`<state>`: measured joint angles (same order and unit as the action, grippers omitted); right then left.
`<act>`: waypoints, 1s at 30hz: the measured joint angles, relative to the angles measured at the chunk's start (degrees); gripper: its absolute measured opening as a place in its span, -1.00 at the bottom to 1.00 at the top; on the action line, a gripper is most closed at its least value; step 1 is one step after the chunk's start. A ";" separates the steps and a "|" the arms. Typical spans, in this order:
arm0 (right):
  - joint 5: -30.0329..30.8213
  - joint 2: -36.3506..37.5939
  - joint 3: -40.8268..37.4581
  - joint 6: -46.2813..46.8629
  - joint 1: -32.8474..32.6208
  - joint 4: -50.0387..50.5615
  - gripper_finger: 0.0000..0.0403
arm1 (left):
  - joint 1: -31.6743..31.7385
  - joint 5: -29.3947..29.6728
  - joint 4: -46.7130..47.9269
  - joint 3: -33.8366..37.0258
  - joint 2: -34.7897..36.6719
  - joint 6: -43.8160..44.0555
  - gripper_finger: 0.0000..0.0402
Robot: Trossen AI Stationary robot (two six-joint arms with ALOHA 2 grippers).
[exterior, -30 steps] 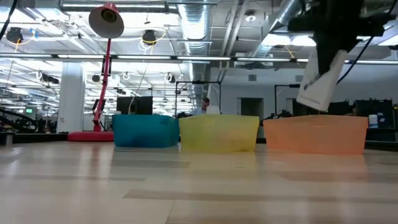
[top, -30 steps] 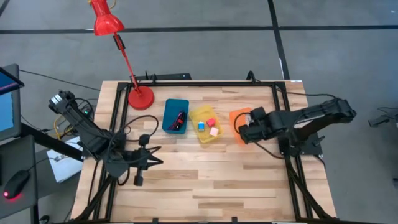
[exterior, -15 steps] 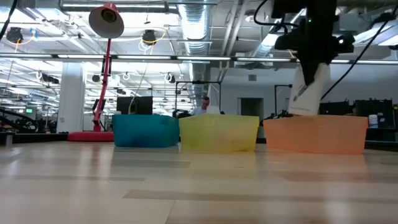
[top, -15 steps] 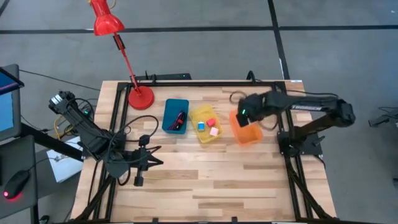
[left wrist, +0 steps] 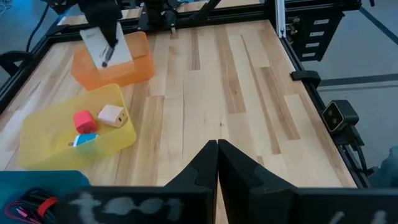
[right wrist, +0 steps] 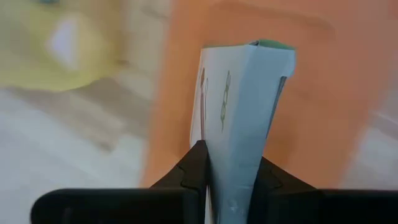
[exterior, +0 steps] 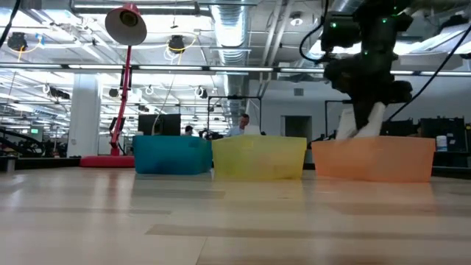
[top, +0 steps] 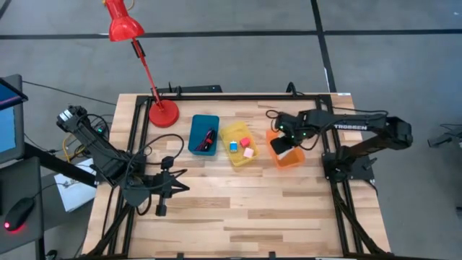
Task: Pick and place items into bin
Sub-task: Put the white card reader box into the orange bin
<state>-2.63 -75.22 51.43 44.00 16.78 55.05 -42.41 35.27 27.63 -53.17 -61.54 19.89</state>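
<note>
Nearest us, at about eight o'clock on the light wooden table [top: 238,209], we see the left claw [top: 164,189] resting pinched together with nothing in it. Farther off, at two o'clock, the right claw [top: 283,146] grips the white card with black mark [right wrist: 239,118], lowered into the orange plastic bin [top: 296,159]. Beside that sit a yellow plastic bin [top: 229,155] of small blocks and a blue plastic bin [top: 196,133].

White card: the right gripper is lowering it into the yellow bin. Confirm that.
Not the yellow bin. The right gripper holds the white card over the orange bin, as the high view shows; the yellow bin already holds the little blocks.
</note>
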 joint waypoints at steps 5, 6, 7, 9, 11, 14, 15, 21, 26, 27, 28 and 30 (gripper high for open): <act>-3.09 -0.17 -0.28 -2.02 2.74 -2.43 -0.76 | 0.00 0.06 -0.14 0.00 0.00 0.60 -1.00; -3.06 -0.45 -0.29 -2.02 3.36 -1.34 -0.76 | 0.00 0.07 -0.12 0.00 0.00 0.76 -1.00; -3.03 -0.85 -0.29 -2.06 3.85 -0.84 -0.76 | 0.00 0.07 -0.10 0.00 0.00 1.03 -1.00; -3.35 -1.40 -0.38 -2.48 4.46 -0.64 -0.76 | 0.00 0.07 -0.13 0.00 0.02 1.70 -1.00; -3.51 -2.06 -0.38 -2.48 4.64 -1.57 -0.75 | 0.00 0.07 -0.10 0.00 0.00 1.85 -1.00; -3.52 -3.19 -0.36 -2.17 4.68 -1.94 -0.70 | 0.00 0.07 -0.05 0.00 0.02 1.90 -1.00; -3.56 -3.71 -0.35 -2.06 4.69 -1.84 -0.68 | 0.00 0.07 0.08 0.00 0.00 1.88 -1.00; -5.27 -7.05 -0.38 -3.70 4.63 -1.25 -0.43 | 0.00 0.00 -0.06 -0.02 0.02 1.87 -1.00; -5.27 -8.89 -0.36 -3.27 4.76 4.10 -0.20 | 0.00 -0.04 0.27 -0.02 0.02 1.87 -1.00; -5.19 -8.77 -0.36 -2.40 4.74 5.60 -0.17 | 0.00 -0.04 0.43 -0.02 0.02 1.85 -1.00; -5.16 -8.34 -0.38 -1.69 4.74 6.51 -0.14 | 0.00 -0.04 0.45 -0.02 0.02 1.85 -1.00; -5.14 -6.83 -0.38 -1.50 4.71 5.91 -0.09 | 0.00 -0.04 0.64 -0.02 0.02 1.83 -1.00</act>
<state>-7.77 -82.05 51.05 42.50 21.49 60.96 -42.41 35.22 28.26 -53.19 -61.52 21.72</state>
